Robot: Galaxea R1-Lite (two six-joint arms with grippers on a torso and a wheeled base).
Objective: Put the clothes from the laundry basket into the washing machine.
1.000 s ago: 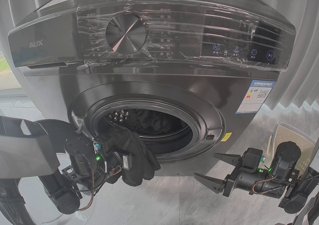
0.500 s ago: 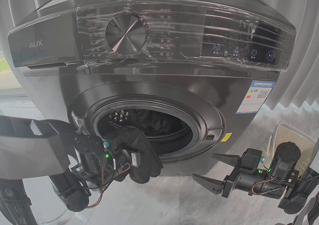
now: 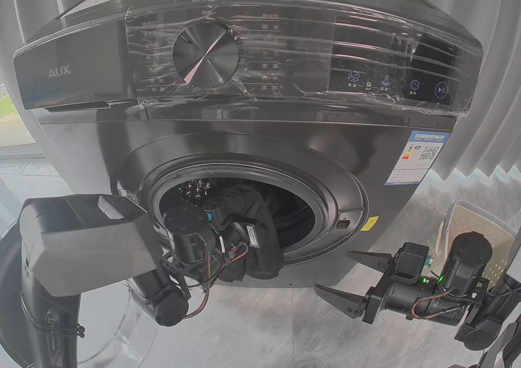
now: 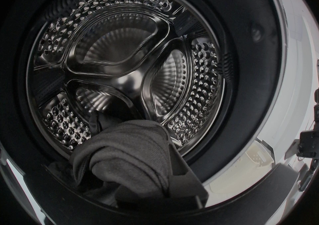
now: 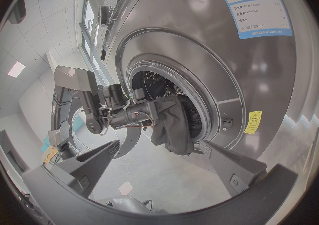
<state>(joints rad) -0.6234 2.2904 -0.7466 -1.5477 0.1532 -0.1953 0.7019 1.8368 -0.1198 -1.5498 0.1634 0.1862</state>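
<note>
Hanging from the left gripper (image 5: 167, 105), which is clamped on it, the dark garment (image 3: 260, 233) drapes over the door rim (image 3: 317, 252) of the washing machine (image 3: 325, 152). The right gripper (image 3: 336, 272) holds its jaws apart, with the laundry basket (image 3: 477, 219) just behind it.

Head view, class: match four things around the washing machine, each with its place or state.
Things
1. dark garment
2. right gripper
3. laundry basket
4. dial

Places or states
A. jaws open, holding nothing
B. in the mouth of the washing machine, clamped by the left gripper
C. on the control panel, above the door opening
D. on the floor, at the robot's far right

Pairs: 1-B, 2-A, 3-D, 4-C
</note>
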